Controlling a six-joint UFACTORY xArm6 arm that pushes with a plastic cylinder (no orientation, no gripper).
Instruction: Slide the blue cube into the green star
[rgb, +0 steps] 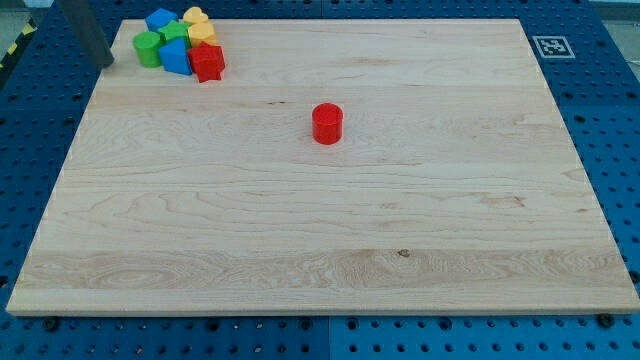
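On the wooden board (320, 230), the blue cube (175, 57) sits just above the green star (172, 33) in the top-left cluster, so my clawless tip (107, 64), left of the green cylinder (147, 48), should swing above it and push downward gently.

A cluster of blocks sits in the far left corner of the tabletop (300, 260). In it, one blue block (160, 18) lies farthest. The green star (173, 31) is just near of it, with two yellow blocks (199, 24) touching on the right. A green cylinder (147, 47), a second blue block (176, 56) and a red block (208, 62) form the near row, left to right. My tip (106, 63) stands just left of the green cylinder. A red cylinder (327, 123) stands alone near the middle, well apart.
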